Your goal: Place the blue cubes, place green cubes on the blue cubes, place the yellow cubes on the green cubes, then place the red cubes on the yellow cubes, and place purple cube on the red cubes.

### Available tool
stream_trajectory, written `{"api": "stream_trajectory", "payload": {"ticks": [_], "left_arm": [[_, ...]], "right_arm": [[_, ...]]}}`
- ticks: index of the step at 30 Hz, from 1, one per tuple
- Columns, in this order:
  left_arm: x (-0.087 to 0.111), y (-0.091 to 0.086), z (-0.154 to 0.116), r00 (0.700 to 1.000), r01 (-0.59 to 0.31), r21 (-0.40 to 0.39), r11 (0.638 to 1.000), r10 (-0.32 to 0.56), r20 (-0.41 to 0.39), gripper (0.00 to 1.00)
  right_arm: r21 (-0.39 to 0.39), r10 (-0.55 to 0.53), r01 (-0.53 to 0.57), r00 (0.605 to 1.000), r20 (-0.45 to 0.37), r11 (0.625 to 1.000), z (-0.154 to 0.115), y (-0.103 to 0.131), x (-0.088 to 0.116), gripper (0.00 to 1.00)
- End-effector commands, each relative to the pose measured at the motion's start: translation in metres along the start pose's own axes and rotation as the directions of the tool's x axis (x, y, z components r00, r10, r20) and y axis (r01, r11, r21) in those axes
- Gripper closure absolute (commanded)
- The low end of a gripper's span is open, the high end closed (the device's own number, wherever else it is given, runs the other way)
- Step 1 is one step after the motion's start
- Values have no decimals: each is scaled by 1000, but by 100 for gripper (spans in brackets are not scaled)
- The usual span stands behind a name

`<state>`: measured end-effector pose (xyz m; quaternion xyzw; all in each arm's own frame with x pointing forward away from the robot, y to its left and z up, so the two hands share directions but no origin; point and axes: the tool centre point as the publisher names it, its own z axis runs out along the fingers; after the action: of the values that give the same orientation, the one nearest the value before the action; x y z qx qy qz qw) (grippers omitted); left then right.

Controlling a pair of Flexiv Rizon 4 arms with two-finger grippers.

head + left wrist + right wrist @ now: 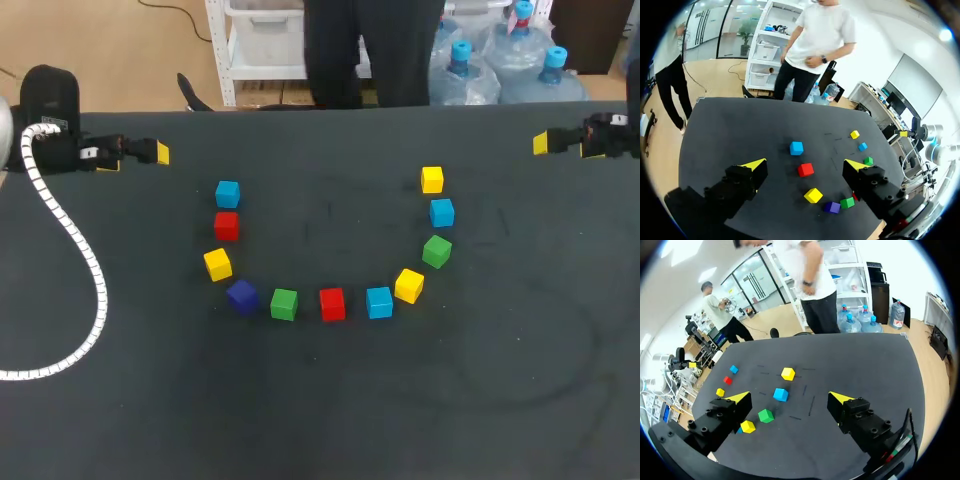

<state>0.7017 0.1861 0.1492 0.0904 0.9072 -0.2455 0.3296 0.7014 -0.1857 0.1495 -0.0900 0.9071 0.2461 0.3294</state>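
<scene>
The left gripper (805, 164) and right gripper (790, 397) are held open and empty (both well away from the purple cube (242, 295)).

Nothing here can be read: no words, no numbers and no signs in any view. The small coloured cubes (332, 303) on the flat black desk (320, 400) have plain faces. A few short dark lines (811, 405) on the desk do not make any letters.
</scene>
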Motion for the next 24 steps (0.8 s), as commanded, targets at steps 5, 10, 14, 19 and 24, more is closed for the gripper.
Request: {"api": "stream_trajectory", "payload": {"ticks": [5,10,14,19,24], "left_arm": [[0,-1,0,1000,1,-5,1000,-1,-3,0],[0,-1,0,1000,1,-5,1000,-1,-3,0],[0,-1,0,1000,1,-5,1000,-1,-3,0],[0,-1,0,1000,1,-5,1000,-1,-3,0],[-4,-3,2,1000,-23,3,1000,23,-21,0]], "right_arm": [[5,1,-1,1000,1,1000,0,1,0,0],[5,1,-1,1000,1,1000,0,1,0,0],[5,1,-1,1000,1,1000,0,1,0,0],[5,1,-1,1000,1,1000,0,1,0,0],[5,1,-1,1000,1,1000,0,1,0,0]]}}
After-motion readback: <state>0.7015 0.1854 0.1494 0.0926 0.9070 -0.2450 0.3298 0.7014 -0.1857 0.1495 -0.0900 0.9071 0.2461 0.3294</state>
